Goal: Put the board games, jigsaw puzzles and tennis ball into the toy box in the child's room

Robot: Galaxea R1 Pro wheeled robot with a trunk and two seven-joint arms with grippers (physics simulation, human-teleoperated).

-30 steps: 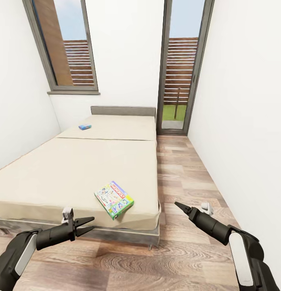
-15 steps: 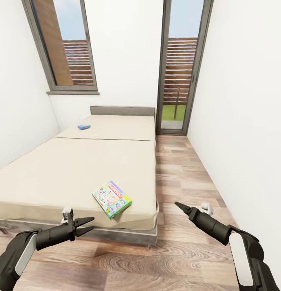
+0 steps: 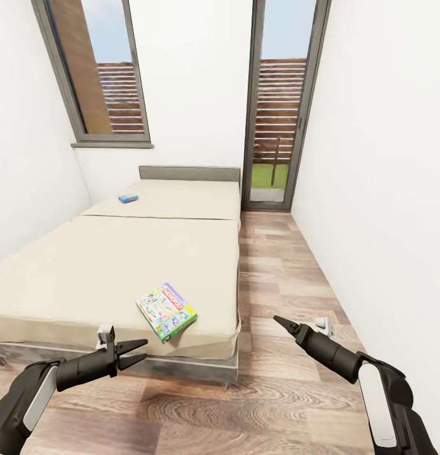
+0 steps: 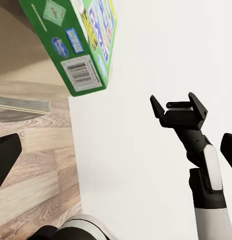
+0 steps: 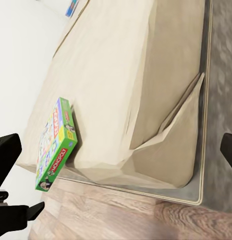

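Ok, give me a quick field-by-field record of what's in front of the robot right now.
place: bedroom, at the foot of the bed
near game: green board game lying flat on the bed's near corner, by the floor-side edge
far game: blue board game lying near the headboard
left gripper: open, empty, below the mattress edge
right gripper: open in the left wrist view, empty, over the wood floor
toy box: not seen here

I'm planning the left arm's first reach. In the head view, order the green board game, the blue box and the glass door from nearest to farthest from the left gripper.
From the left gripper:
1. Green board game, at the bed's near corner.
2. Blue box, near the headboard.
3. Glass door, in the far wall.
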